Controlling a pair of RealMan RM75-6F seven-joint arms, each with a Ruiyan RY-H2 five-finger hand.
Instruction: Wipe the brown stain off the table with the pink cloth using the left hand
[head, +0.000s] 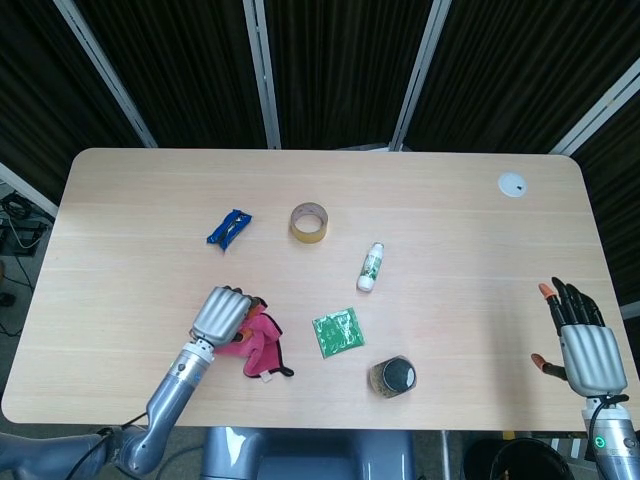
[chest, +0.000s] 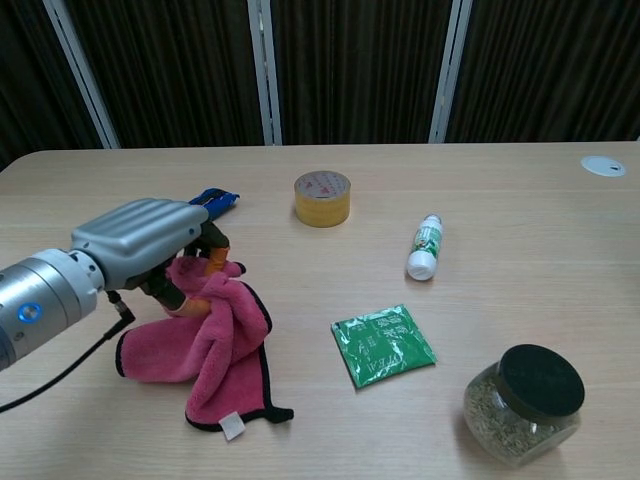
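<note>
My left hand (head: 220, 314) (chest: 150, 240) grips the pink cloth (head: 256, 343) (chest: 212, 346) by its upper edge. The cloth has a black border and a white tag and drapes down onto the table (head: 450, 240), left of the green packet. The brown stain is hidden; the cloth lies over the place where it was. My right hand (head: 585, 345) hovers open, fingers apart, over the table's right front part in the head view, holding nothing. The chest view does not show it.
A green packet (head: 338, 332) (chest: 384, 345) lies just right of the cloth. A jar with a black lid (head: 393, 376) (chest: 525, 402) stands front right. A white bottle (head: 371, 267), a tape roll (head: 308, 222) and a blue wrapper (head: 229, 228) lie farther back.
</note>
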